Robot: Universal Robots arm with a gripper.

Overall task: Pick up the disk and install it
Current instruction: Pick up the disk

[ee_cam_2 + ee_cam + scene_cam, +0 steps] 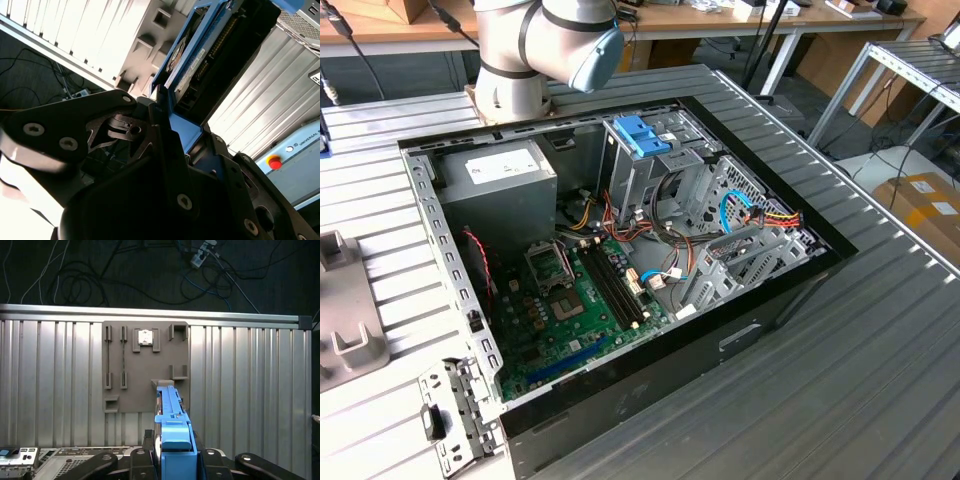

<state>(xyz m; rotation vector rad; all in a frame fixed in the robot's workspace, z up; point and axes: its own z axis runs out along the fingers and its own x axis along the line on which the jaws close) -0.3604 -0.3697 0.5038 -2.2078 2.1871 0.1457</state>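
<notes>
One disk (170,405), clamped in the gripper (172,447), hangs by a grey fixture plate (145,385) on the ribbed table (250,390); the open computer case (650,385) lies toward the exterior view's right.

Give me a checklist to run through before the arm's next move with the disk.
1. Grip: ok. The gripper is shut on the disk, with the blue frame between its fingers in both wrist views.
2. Disk clear of the grey fixture plate: cannot tell. Its far end overlaps the plate in the first wrist view.
3. Computer case open: ok. No lid on it in the exterior view.
4. Drive cage bay free: cannot tell.
5. Loose cables near the cage: not ok. They may snag.
</notes>
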